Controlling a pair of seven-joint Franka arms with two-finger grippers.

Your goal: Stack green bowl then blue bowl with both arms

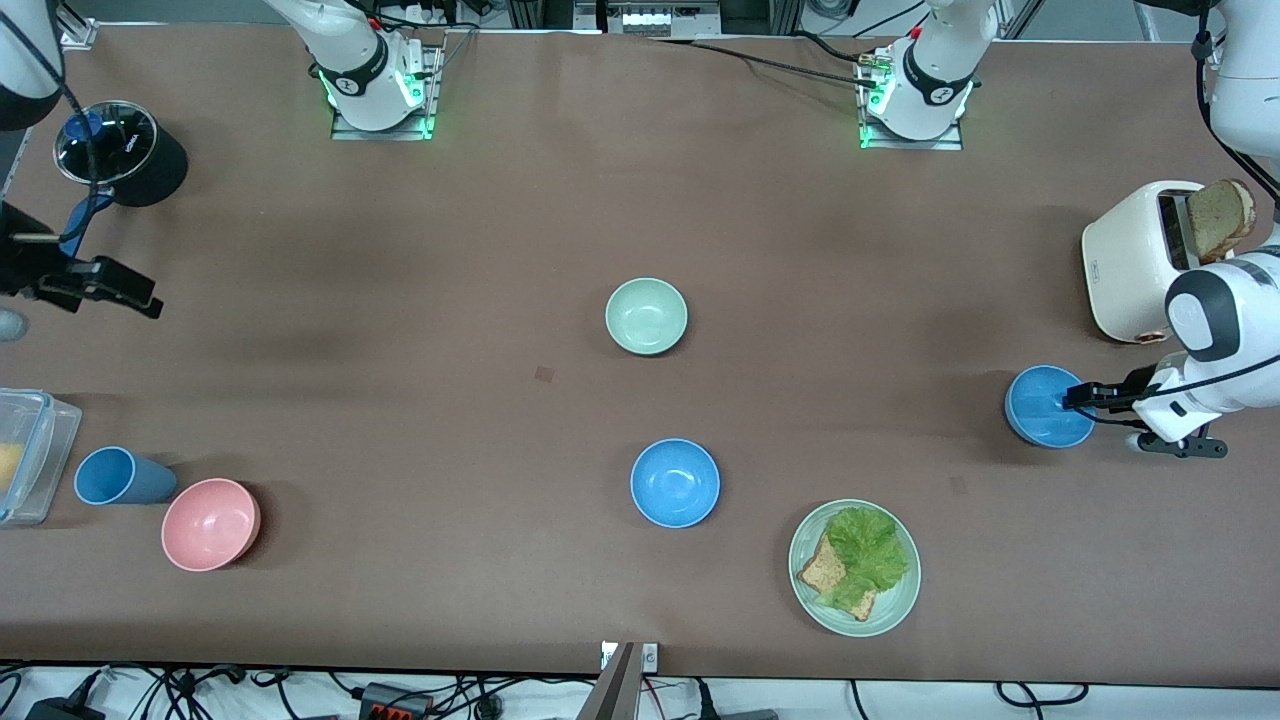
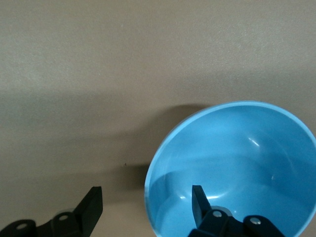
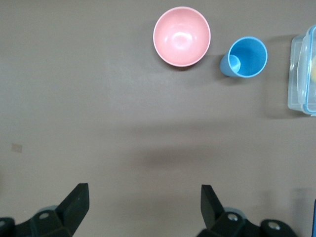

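- Nearest the front camera, a pale green plate [image 1: 853, 567] carries lettuce [image 1: 866, 548] and toast [image 1: 826, 570].
- A pink bowl [image 1: 210, 523] and a blue cup [image 1: 122, 476] stand toward the right arm's end of the table, beside a clear container [image 1: 28, 455] at the table's edge.
- One blue bowl [image 1: 675, 482] sits mid-table, a little farther from the front camera than the plate, with nothing touching it.
- A second blue bowl [image 1: 1046, 405] sits toward the left arm's end. The left gripper [image 1: 1074, 396] straddles its rim, one finger [image 2: 200, 203] inside the bowl and the other outside, jaws spread and not yet pinched on the rim.
- The green bowl [image 1: 646, 316] stands upright mid-table, farther from the front camera than the central blue bowl and well apart from both grippers.
- The right gripper [image 1: 135, 296] waits over the right arm's end of the table, jaws wide apart and holding nothing.
- A white toaster [image 1: 1135, 260] with a slice of bread [image 1: 1220, 218] stands toward the left arm's end.
- Farthest is a black cylinder [image 1: 125, 152].
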